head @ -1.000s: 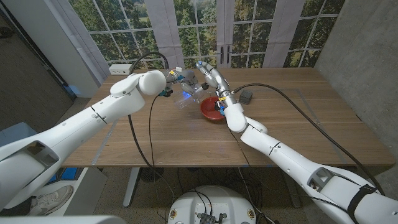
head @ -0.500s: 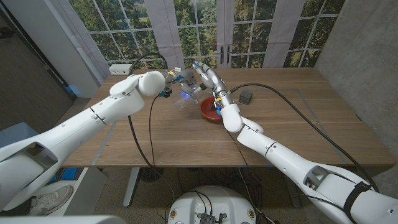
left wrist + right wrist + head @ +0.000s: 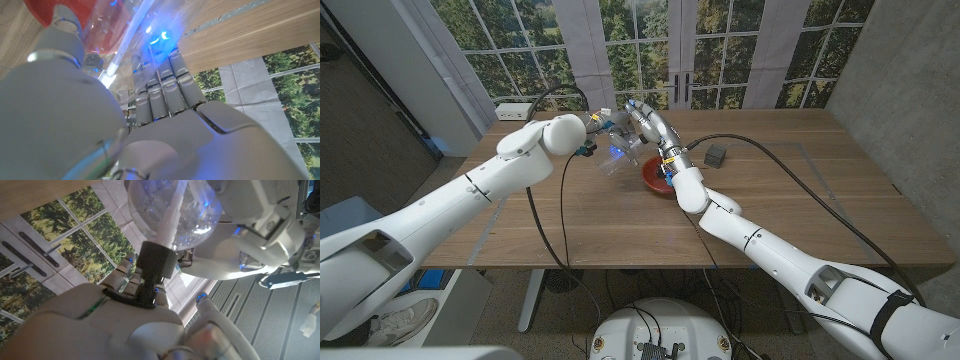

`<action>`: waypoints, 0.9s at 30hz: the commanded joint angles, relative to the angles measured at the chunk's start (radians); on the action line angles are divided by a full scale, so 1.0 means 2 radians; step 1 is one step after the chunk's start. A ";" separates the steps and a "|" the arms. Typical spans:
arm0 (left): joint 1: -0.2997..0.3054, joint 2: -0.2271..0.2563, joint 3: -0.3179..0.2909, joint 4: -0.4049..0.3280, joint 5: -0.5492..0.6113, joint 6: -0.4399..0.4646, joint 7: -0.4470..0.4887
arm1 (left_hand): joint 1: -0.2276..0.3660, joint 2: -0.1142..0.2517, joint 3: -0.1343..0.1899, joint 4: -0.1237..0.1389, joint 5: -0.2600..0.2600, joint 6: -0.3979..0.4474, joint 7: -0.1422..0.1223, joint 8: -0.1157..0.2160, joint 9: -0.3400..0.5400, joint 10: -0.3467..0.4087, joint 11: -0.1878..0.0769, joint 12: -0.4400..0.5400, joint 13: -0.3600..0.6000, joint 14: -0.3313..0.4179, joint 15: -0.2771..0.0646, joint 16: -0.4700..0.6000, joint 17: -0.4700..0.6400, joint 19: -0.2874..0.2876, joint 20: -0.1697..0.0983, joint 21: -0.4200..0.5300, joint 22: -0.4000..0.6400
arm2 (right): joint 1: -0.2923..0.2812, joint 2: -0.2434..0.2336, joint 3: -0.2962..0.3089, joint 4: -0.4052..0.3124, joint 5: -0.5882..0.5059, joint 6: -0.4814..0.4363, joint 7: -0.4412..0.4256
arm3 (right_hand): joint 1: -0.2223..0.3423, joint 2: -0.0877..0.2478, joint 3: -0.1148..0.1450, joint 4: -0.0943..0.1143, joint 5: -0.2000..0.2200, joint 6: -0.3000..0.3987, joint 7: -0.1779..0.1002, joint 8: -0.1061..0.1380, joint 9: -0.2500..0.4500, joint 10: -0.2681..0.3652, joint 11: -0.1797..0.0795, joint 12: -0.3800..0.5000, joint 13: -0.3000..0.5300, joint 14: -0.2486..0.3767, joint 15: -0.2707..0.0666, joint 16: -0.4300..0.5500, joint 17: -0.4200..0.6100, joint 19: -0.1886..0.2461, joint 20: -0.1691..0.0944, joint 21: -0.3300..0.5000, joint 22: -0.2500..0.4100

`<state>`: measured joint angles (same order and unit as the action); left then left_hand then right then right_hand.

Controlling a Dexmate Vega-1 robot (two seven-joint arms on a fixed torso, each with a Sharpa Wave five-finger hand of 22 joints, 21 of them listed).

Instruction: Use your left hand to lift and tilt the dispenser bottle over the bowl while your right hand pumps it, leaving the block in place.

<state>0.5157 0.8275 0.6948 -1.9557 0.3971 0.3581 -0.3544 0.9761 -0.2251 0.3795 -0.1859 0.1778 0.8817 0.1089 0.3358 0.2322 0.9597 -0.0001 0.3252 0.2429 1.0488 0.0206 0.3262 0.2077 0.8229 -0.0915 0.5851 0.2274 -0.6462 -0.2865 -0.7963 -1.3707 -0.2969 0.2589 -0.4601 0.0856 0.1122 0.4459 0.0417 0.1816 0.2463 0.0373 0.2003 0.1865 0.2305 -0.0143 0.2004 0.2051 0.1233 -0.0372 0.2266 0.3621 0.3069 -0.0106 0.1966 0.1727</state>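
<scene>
Upper centre of the head view: your left hand (image 3: 601,128) grips the clear plastic dispenser bottle (image 3: 619,141) tilted toward the red bowl (image 3: 654,177); your right hand (image 3: 638,116) fingers press its black pump (image 3: 155,260).

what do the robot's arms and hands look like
Both arms are glossy white, rounded shells with thin dark seams at the joints. The left arm has a bulbous joint and a black cable trailing down. The right arm bears a black band. The hands are pale grey with segmented fingers, lit by small blue lights.
</scene>
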 commanded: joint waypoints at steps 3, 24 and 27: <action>0.003 0.005 0.005 -0.010 0.010 0.010 -0.003 | 0.171 0.175 -0.001 0.005 0.003 0.035 -0.040 -0.005 0.001 0.064 -0.073 -0.001 0.004 0.098 -0.131 -0.002 0.000 0.003 -0.055 0.006 0.001 | -0.013 -0.006 0.030 -0.003 0.050 0.042 0.000 | 0.003 0.024 0.004 -0.003 0.002 0.002 -0.003 -0.001 0.000 0.000 -0.002 0.001 0.001 0.002 -0.001 0.004 -0.002 0.002 0.006 0.003 0.001; 0.020 0.006 -0.006 -0.015 0.001 0.011 0.016 | 0.168 0.179 -0.004 0.007 0.004 0.034 -0.046 -0.013 0.002 0.058 -0.077 -0.001 0.012 0.092 -0.131 -0.008 -0.001 -0.005 -0.053 0.013 0.000 | -0.045 -0.023 0.103 -0.033 0.179 0.064 0.054 | 0.011 0.022 0.007 -0.011 0.001 0.004 -0.008 0.000 0.000 -0.006 -0.002 -0.001 0.001 0.002 0.003 0.003 -0.006 0.002 0.010 0.003 0.001; 0.023 0.007 -0.009 -0.016 -0.002 0.013 0.020 | 0.168 0.179 -0.004 0.007 0.004 0.034 -0.046 -0.013 0.003 0.057 -0.077 -0.001 0.013 0.091 -0.131 -0.008 0.000 -0.005 -0.053 0.014 0.000 | -0.049 -0.027 0.109 -0.040 0.189 0.060 0.060 | 0.011 0.022 0.007 -0.011 0.001 0.007 -0.006 0.001 0.000 -0.006 -0.002 -0.001 0.001 0.002 0.003 0.003 -0.006 0.002 0.011 0.003 0.002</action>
<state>0.5415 0.8380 0.6906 -1.9798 0.4083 0.3763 -0.3408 0.9755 -0.2244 0.3657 -0.1769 0.1816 0.8684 0.0957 0.3123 0.2350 0.9467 -0.0132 0.3252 0.2629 1.0503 0.0102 0.3086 0.2024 0.8167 -0.0968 0.6084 0.2249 -0.7118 -0.3184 -0.6420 -1.4129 -0.0252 0.3736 -0.3900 0.0928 0.1057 0.4570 0.0247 0.1816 0.2517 0.0244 0.2003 0.1865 0.2212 -0.0235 0.2003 0.2051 0.1234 -0.0373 0.2266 0.3478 0.3105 0.0074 0.1966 0.1721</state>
